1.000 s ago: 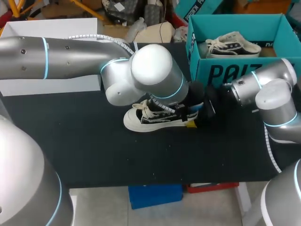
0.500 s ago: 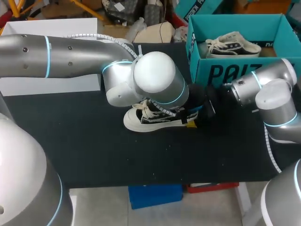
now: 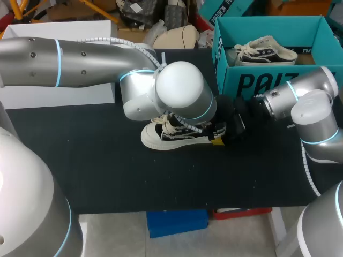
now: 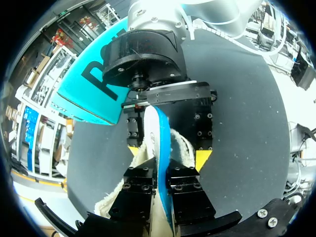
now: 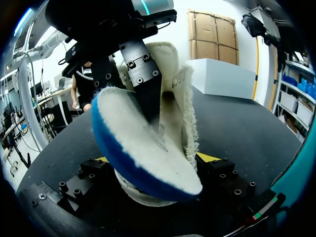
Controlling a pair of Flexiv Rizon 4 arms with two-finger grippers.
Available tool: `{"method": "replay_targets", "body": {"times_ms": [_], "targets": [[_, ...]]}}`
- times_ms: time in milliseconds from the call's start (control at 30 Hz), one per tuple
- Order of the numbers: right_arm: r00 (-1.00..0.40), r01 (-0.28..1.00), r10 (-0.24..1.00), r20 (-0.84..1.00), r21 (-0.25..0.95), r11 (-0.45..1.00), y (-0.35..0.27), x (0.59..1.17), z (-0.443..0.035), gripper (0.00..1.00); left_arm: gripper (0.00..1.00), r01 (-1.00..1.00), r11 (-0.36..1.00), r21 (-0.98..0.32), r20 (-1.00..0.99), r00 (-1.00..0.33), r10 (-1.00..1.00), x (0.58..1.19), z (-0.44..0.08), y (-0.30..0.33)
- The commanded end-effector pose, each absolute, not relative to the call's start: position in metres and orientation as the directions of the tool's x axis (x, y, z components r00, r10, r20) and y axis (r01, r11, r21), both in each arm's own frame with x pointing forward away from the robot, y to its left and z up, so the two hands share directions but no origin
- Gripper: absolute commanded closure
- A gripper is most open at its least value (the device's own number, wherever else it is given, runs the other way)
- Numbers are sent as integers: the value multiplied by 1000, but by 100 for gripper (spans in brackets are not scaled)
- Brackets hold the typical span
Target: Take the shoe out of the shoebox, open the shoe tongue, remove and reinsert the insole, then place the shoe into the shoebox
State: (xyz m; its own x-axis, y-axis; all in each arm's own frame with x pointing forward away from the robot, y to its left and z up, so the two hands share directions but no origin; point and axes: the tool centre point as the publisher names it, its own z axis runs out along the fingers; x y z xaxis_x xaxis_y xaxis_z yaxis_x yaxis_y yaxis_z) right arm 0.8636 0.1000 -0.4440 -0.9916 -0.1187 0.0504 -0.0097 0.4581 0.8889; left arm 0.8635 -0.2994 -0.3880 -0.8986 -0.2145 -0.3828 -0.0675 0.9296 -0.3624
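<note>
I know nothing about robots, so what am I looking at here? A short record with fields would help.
shoe: black-and-white sneaker on the black table, outside the box
insole: insole with blue underside and fleecy white top, partly out of the shoe's opening
left gripper: left gripper shut on the insole
right gripper: right gripper with a finger on each side of the shoe's heel, holding it
shoebox: teal shoebox, open, at the table's far right
in the box: second shoe
</note>
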Motion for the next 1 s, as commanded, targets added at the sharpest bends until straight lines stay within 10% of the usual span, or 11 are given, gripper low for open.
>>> {"method": "replay_targets", "body": {"times_ms": [33,1000], "targets": [[-992,-9,-117,51,888,459,101,863,-443,100,100,-70,929,-363,-388,-895,-219,863,-388,-300],[-992,-9,-117,51,888,459,101,863,-443,100,100,-59,559,-827,-5,-994,-112,766,-174,-274]]}}
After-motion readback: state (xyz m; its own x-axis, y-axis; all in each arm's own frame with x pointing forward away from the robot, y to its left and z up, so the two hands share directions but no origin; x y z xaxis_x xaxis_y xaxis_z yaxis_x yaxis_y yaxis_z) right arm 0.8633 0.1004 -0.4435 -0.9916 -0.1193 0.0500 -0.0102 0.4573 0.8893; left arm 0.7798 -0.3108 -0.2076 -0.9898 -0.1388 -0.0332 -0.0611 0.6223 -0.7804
